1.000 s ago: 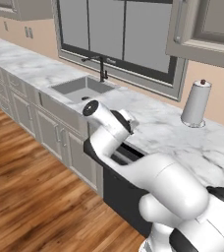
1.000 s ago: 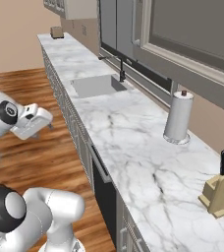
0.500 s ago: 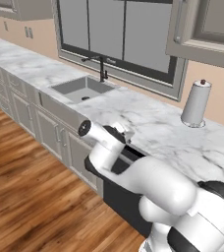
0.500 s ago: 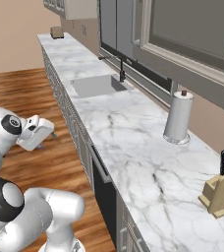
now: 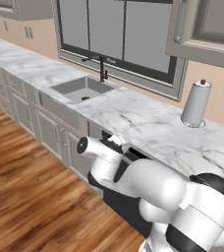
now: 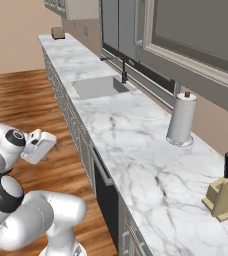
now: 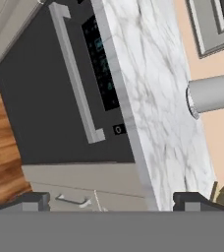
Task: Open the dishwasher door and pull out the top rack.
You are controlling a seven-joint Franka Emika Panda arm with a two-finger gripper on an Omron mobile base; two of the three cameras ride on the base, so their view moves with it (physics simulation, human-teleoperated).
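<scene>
Door (image 7: 40, 113) is sitting shut under the marble counter (image 7: 148, 98), its silver handle (image 7: 74, 74) running along the panel just below the counter edge, with the control strip (image 7: 101, 59) lying between handle and counter. In the right base view the door (image 6: 106, 195) is showing edge-on beneath the counter (image 6: 136, 145), flanked by beige cabinets (image 6: 76, 130). Rack is not showing; presumably it is sitting behind the shut door.

Gripper (image 7: 111, 199) is standing wide open, holding nothing, its two fingertips (image 7: 33, 199) spread at the bottom of the hand view and well apart from the handle. In the right base view the hand (image 6: 38, 146) is hanging out over the wood floor (image 6: 31, 95), off the counter front; in the left base view the arm is covering the door's upper part.

Judging from this, the reach for the handle is only beginning. Risks from here:
- The handle is lying skewed across the hand view, so the jaws may be closing at an angle and slipping off the bar.
- Aiming too near the counter, a finger could be hitting the control strip or the counter edge instead of wrapping the bar.
- Drifting sideways along the counter, the gripper could be catching the small cabinet pull (image 7: 72, 200) beside the door.
- Pulling straight out rather than down along the door's arc could be wrenching the grip loose.
</scene>
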